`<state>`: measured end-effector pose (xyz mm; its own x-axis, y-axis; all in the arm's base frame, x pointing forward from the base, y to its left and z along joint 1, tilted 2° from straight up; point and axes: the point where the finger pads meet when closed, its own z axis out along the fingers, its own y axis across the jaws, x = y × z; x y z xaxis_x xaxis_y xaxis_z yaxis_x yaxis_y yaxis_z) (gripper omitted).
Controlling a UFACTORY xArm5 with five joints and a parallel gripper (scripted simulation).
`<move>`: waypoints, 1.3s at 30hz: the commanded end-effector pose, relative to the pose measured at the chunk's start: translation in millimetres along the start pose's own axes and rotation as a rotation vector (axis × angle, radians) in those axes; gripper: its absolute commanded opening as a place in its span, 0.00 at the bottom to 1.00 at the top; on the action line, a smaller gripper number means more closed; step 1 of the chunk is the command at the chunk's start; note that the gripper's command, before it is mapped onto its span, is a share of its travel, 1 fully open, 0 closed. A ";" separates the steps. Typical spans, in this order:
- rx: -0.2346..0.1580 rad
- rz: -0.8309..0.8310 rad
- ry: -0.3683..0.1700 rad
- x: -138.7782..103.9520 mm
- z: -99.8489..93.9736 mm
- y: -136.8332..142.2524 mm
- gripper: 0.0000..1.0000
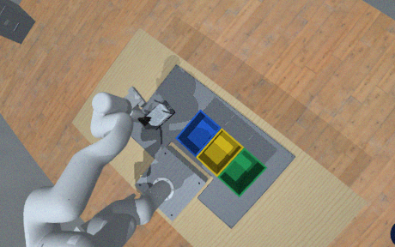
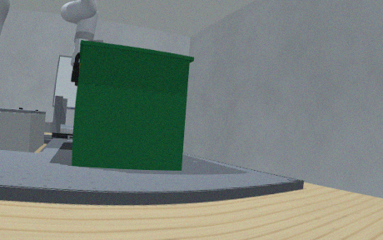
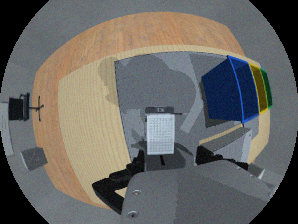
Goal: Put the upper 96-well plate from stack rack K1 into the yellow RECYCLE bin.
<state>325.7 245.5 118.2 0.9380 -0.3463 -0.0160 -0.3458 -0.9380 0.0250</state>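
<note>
Top view shows all three bins, exterior only the green bin [image 2: 131, 110]; fingers wide, empty.

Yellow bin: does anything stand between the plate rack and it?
Yes. In the top view the blue bin sits between the rack with the plate and the yellow bin, touching it. The open hand holds nothing; a carry would need to pass over or around the blue bin.
</note>
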 end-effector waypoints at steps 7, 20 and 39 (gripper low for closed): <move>0.003 0.000 0.002 0.8 13.1 -1.2 1.00; 0.003 0.000 0.002 0.9 33.1 -1.2 1.00; 0.003 0.000 0.002 0.9 59.8 -1.2 1.00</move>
<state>324.1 244.2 60.6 0.9380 -0.3463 -0.0165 -0.3458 -0.9379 0.0258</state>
